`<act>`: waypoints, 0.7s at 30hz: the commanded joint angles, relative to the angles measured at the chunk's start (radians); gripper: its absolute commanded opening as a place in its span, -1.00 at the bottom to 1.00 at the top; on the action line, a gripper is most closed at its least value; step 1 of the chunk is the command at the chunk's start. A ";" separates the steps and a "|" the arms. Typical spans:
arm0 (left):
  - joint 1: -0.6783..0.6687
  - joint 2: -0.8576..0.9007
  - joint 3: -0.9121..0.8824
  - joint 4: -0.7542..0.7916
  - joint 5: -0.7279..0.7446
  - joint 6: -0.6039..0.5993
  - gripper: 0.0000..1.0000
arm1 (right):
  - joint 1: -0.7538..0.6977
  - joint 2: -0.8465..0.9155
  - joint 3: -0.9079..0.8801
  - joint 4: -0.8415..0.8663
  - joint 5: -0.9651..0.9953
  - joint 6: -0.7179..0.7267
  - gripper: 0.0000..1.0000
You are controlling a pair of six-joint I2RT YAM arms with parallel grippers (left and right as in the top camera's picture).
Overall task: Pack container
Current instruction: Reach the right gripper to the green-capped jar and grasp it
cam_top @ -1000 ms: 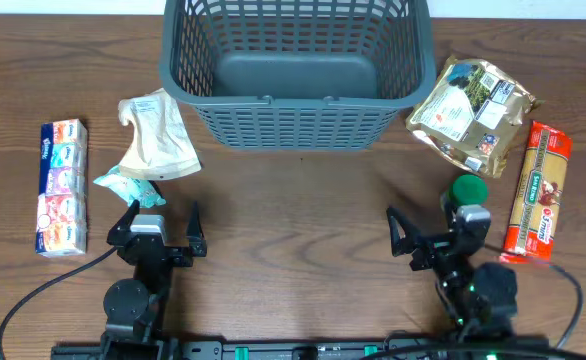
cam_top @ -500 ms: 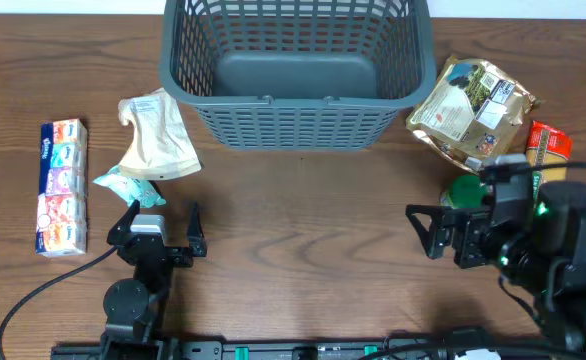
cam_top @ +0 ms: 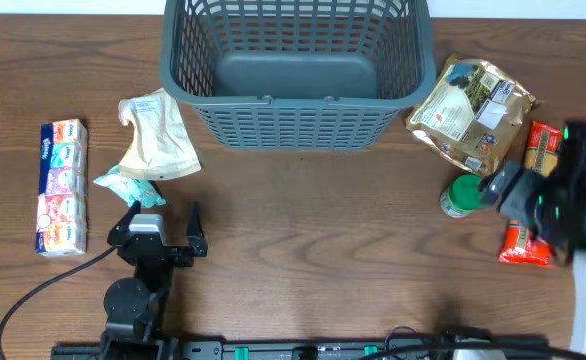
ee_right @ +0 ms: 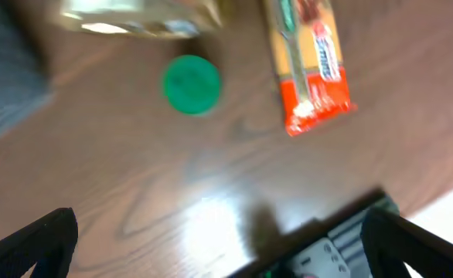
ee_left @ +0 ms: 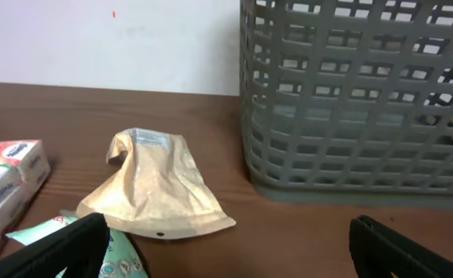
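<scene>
- While the left jaws rest spread wide and released low over the tabletop (cam_top: 303,210), the container (cam_top: 293,125) stands at the far middle edge.
- Right jaws, likewise released, hang above the green-lidded jar (ee_right: 192,83) and red pasta packet (ee_right: 308,66), right of the container.
- Beige pouch (cam_top: 158,140) lies near the container's left corner.

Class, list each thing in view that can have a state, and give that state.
container, upright, empty
jar, upright, green lid on
beige pouch, lying flat
foil bag, lying flat
pasta packet, lying flat
tissue pack, lying flat
left gripper, open, empty
right gripper, open, empty
</scene>
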 commanded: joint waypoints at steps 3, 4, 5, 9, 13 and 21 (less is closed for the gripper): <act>-0.003 0.016 -0.023 -0.034 -0.008 -0.017 0.97 | -0.036 0.200 0.006 0.019 0.008 0.032 0.98; -0.003 0.016 -0.023 -0.034 -0.008 -0.017 0.97 | -0.036 0.228 0.005 0.032 0.008 0.032 0.99; -0.003 0.016 -0.023 -0.034 -0.008 -0.017 0.96 | -0.036 0.261 0.005 0.050 0.007 0.032 0.99; -0.003 0.016 -0.023 -0.034 -0.008 -0.017 0.97 | -0.028 0.373 0.004 0.133 0.003 0.006 0.98; -0.003 0.016 -0.023 -0.034 -0.008 -0.017 0.97 | -0.020 0.470 -0.003 0.203 0.002 0.006 0.98; -0.003 0.016 -0.023 -0.034 -0.008 -0.017 0.97 | -0.014 0.602 -0.078 0.370 -0.004 -0.001 0.99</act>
